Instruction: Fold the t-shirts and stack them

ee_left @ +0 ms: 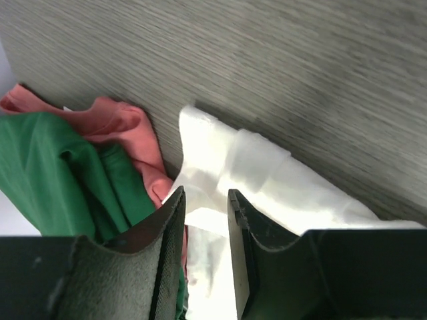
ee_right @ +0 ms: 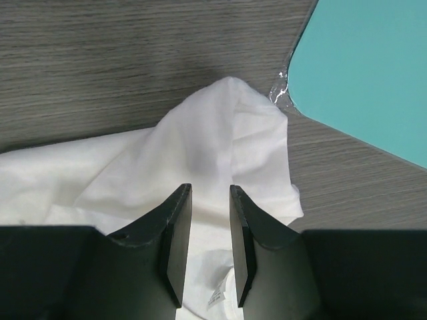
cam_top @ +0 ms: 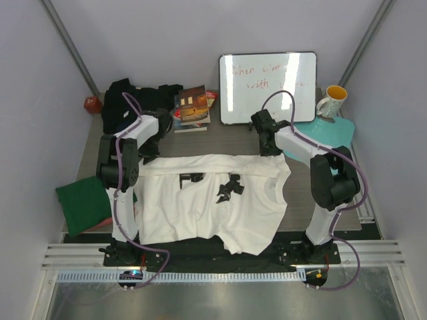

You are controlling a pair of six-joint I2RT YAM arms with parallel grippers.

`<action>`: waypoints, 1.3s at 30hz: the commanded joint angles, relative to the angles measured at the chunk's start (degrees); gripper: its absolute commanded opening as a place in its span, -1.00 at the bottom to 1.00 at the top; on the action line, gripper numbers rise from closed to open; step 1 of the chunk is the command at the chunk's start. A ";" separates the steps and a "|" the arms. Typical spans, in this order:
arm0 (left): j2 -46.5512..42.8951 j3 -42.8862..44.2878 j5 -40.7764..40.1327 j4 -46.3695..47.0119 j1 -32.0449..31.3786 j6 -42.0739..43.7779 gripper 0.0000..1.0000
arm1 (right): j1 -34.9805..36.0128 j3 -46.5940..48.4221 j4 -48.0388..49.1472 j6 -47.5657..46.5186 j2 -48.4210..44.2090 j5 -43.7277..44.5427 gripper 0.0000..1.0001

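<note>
The soft white cotton t-shirt with small black printed marks is spread mostly flat, its far corners lying loose below each gripper's fingers. One rumpled corner sits right below the right fingers, a folded sleeve edge below the left fingers. Just left of the left fingers there's a crumpled dark green t-shirt lying over a salmon pink t-shirt. A plain black t-shirt is heaped beyond them.

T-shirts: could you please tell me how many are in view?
4: white t-shirt spread centre; black t-shirt heaped far left; green t-shirt near left; pink t-shirt beside it. Others may be hidden.
</note>
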 commanded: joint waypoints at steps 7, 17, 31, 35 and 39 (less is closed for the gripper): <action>1.81 -2.05 0.16 -1.06 -4.86 0.48 -0.60 | 0.02 1.27 1.83 -0.86 2.01 -3.66 -0.30; -0.03 -5.48 2.44 -1.68 -6.09 0.48 -0.84 | 0.90 -2.33 -1.24 -2.52 -1.51 -14.56 -0.28; -1.00 -6.62 2.44 -1.24 -6.97 0.48 -0.84 | 10.48 -7.43 -9.77 -0.25 -11.79 -17.38 -0.39; -1.53 -6.80 2.36 -1.33 -7.15 0.48 -0.85 | 10.57 -10.33 -10.65 0.63 -14.15 -15.01 -0.42; -3.36 -7.67 2.18 -0.89 -7.24 0.40 -0.85 | 10.48 -9.55 -7.33 1.51 -18.20 -11.24 -0.42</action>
